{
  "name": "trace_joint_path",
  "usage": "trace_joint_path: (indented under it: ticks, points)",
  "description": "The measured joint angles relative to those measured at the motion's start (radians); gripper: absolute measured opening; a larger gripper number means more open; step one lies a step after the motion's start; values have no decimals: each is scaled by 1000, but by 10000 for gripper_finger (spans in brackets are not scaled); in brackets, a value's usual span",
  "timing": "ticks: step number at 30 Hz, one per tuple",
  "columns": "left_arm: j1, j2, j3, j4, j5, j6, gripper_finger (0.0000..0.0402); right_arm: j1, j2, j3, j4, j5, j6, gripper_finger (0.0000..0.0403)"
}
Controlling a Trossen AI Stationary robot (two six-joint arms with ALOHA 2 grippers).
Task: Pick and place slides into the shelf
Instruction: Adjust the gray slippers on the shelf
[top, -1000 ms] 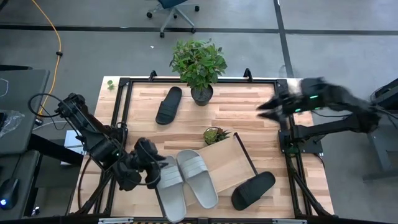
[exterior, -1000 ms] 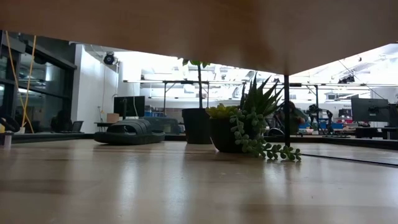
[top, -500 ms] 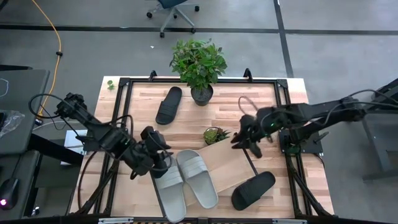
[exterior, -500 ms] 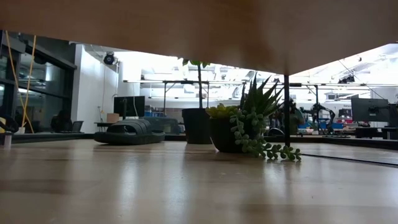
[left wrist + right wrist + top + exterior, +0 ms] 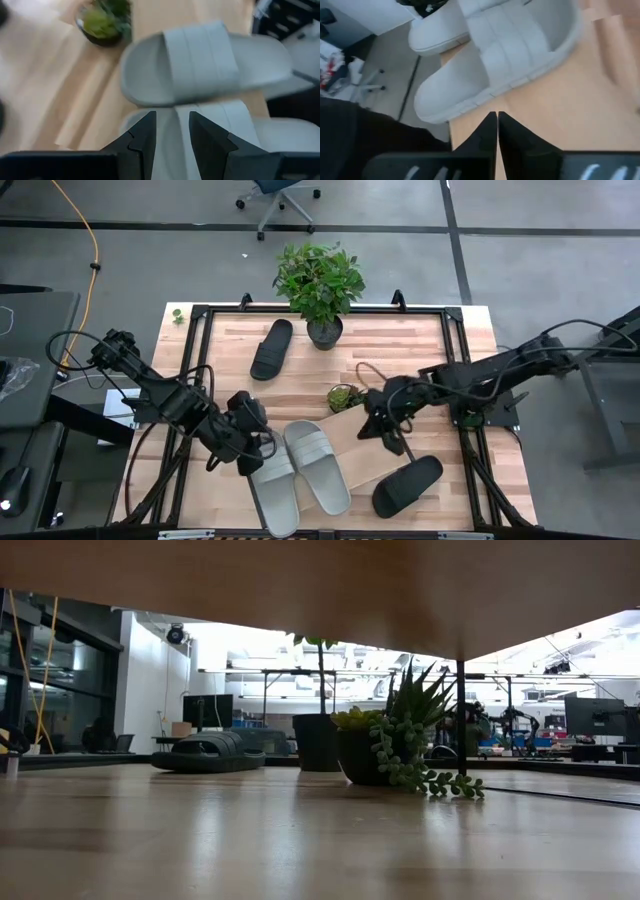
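Two light grey slides (image 5: 272, 480) (image 5: 318, 465) lie side by side near the front edge, on top of the tilted light-wood shelf (image 5: 365, 445). One black slide (image 5: 408, 485) lies by the shelf's near right corner. The other black slide (image 5: 271, 348) lies far back and also shows in the low view (image 5: 208, 753). My left gripper (image 5: 255, 438) (image 5: 172, 135) stands open over the strap end of the left grey slide (image 5: 200, 125). My right gripper (image 5: 375, 425) (image 5: 497, 125) is shut over the shelf's far part, with nothing between its fingers. My left gripper's fingers (image 5: 145, 135) come slanting down from the table's left and stand over the left grey slide's strap (image 5: 175, 120). I cannot tell whether they touch it. The slide lies flat on the shelf.
A tall potted plant (image 5: 320, 285) stands at the far edge. A small succulent (image 5: 346, 396) sits just beyond the shelf's far corner, close to my right gripper. Black frame rails run along the table's sides (image 5: 195, 370) (image 5: 465, 430).
My right gripper has swept from the table's far right corner toward the middle and down over the shelf, and it has shut. My left gripper has barely shifted, staying by the left grey slide's strap end. The slides have stayed put.
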Motion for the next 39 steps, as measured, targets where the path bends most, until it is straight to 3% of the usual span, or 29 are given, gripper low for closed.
trace_joint_path:
  ticks: [6,12,20,39]
  points:
    - [0,0,0,1,130,34,105,-2,69,0,95,-26,22,2]
    - [0,0,0,-6,173,69,105,-14,101,0,95,29,35,0]
    - [0,0,0,-29,176,81,105,-13,162,0,151,38,69,0]
    - [0,0,0,-58,155,112,105,3,176,0,243,77,84,0]
